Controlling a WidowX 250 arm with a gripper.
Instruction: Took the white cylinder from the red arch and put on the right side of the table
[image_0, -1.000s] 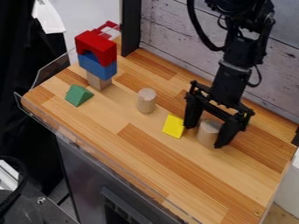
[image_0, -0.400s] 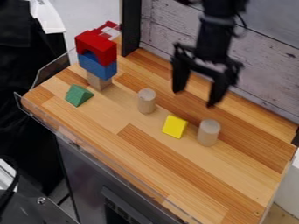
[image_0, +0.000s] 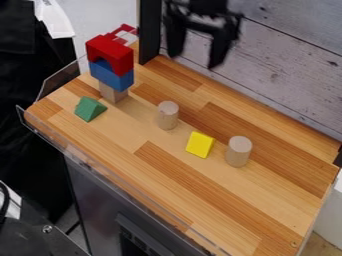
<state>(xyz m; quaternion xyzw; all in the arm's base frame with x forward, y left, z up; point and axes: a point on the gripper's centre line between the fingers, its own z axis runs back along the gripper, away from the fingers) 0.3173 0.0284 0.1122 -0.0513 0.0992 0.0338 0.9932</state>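
1. Pale, weathered planks form the wall behind a table topped with strips of light and darker brown wood.
2. A black upright post stands at the table's far edge, and a clear plastic guard borders the left end of the tabletop.
3. The black gripper hangs near the top of the view, above the tabletop and in front of the planks. Its two fingers are spread wide apart, pointing down, with nothing held between them.
4. The white cylinder stands upright on the right part of the table, apart from the gripper and from every other block.
5. Just to its left lies a yellow block, the two not touching.
6. Farther left and toward the back, a second pale cylinder stands on its end.
7. Near the left end rises a stack: a plain wooden block at the bottom, a blue block on it, and the red arch on top.
8. A green triangular block rests in front of the stack, near the table's left corner.
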